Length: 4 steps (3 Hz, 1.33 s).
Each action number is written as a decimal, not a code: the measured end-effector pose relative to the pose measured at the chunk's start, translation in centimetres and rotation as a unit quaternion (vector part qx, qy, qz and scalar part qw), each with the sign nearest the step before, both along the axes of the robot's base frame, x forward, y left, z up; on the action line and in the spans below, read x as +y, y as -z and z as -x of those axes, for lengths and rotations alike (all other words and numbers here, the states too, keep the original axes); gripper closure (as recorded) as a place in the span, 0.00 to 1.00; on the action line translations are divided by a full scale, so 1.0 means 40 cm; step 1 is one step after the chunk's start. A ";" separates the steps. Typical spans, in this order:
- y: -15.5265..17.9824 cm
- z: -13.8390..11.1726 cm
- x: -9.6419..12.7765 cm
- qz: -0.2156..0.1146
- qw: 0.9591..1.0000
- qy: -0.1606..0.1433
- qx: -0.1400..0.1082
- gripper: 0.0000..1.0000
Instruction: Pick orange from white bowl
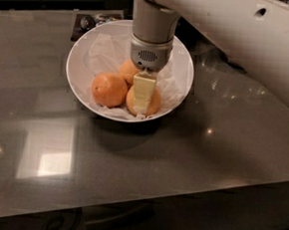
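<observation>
The white bowl [84, 57], lined with crumpled white paper, stands on the dark table at the back centre. Three oranges lie in it. The palest, yellow-orange orange [153, 105] is at the front right. A deeper orange one [108, 89] is to its left and a third [127, 69] is behind. My gripper [142, 98] reaches straight down from the pale arm into the bowl. Its cream tip lies over the front of the pale orange and hides the fruit's middle.
The big pale arm [240, 39] crosses the upper right of the view. A small dark item [92, 21] lies just behind the bowl on the left. The table's front edge [143, 199] runs across the lower part of the view.
</observation>
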<state>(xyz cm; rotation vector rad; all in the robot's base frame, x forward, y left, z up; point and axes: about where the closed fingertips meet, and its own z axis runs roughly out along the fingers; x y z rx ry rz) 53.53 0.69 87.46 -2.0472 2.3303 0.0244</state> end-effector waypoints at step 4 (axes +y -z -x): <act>0.000 0.001 0.002 0.001 1.000 -0.001 0.002 0.99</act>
